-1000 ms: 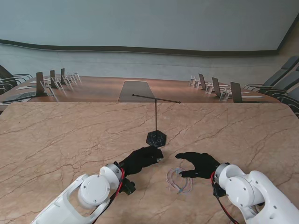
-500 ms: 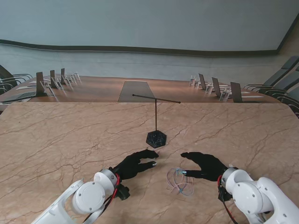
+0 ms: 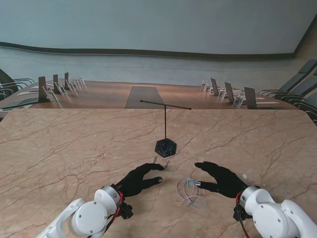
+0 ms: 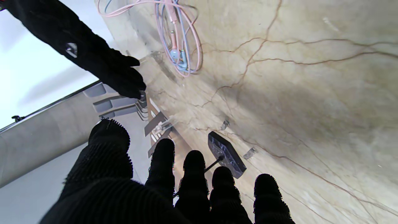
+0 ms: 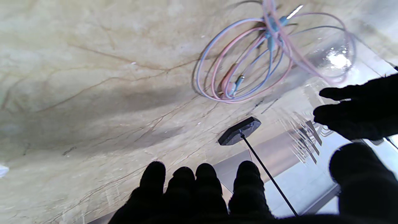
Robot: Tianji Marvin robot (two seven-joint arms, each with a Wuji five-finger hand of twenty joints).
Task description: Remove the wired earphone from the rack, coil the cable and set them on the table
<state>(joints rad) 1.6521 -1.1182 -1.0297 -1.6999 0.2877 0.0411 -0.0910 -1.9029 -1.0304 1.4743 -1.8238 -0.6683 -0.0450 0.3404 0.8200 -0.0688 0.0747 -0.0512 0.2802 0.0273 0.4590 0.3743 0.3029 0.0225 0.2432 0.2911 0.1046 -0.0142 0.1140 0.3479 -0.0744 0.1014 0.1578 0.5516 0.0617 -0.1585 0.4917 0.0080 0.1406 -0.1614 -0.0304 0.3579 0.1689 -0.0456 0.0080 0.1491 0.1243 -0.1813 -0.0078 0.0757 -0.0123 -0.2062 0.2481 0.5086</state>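
The pink and blue earphone cable [image 3: 190, 192] lies coiled in loose loops on the marble table [image 3: 59, 148], between my two hands. Both wrist views show the coil [image 4: 178, 37] [image 5: 245, 65] resting flat with nothing holding it. The black T-shaped rack [image 3: 165, 126] stands bare just beyond it; its base [image 4: 226, 154] [image 5: 238, 131] is seen in each wrist view. My left hand [image 3: 138, 179] hovers open to the left of the coil. On the other side of the coil my right hand [image 3: 220, 179] is open too, fingers [image 5: 199, 183] spread and apart from the cable.
A second long table [image 3: 148, 94] with chairs and name stands lies beyond the far edge of my table. Two small pale specks [image 4: 250, 153] lie near the rack base.
Both hands have opened wider and stayed near the rack base and the coil. The coil has stayed where it lies on the table.
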